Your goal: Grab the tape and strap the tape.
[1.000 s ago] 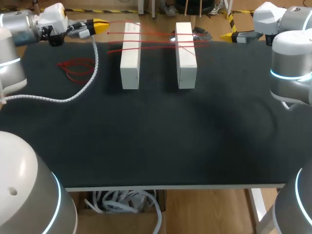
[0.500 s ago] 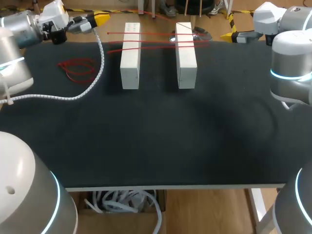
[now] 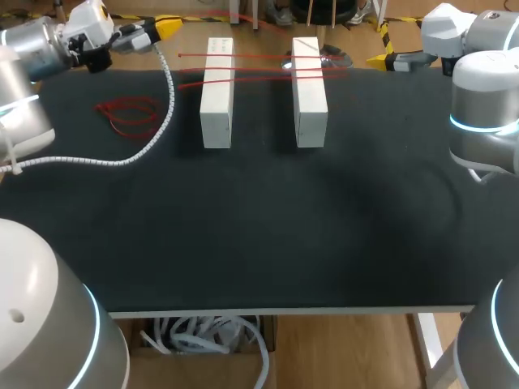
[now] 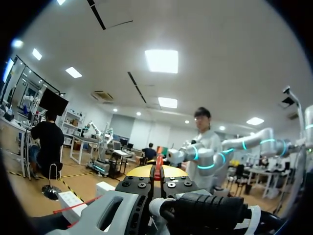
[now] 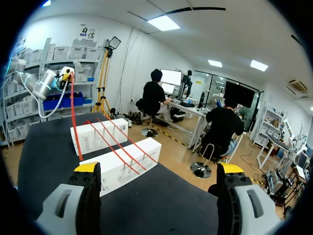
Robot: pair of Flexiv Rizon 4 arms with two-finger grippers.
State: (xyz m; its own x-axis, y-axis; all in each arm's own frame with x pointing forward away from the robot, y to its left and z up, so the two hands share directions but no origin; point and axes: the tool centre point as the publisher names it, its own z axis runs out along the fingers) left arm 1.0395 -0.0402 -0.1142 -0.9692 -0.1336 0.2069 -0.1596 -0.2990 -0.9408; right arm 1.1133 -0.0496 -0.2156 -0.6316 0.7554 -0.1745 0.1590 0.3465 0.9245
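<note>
**Red tape (image 4: pixel 158 164) clenched in left fingers (image 3: pixel 166 28)**

Held at the table's (image 3: pixel 259 243) far edge. More red strands stretched across two white blocks (image 3: pixel 216 93) standing between left fingers and right fingers (image 3: pixel 379 59). Loose red bundle (image 3: pixel 128 115) lying near the left fingers. Right fingers spread wide, well apart from the blocks.
</note>
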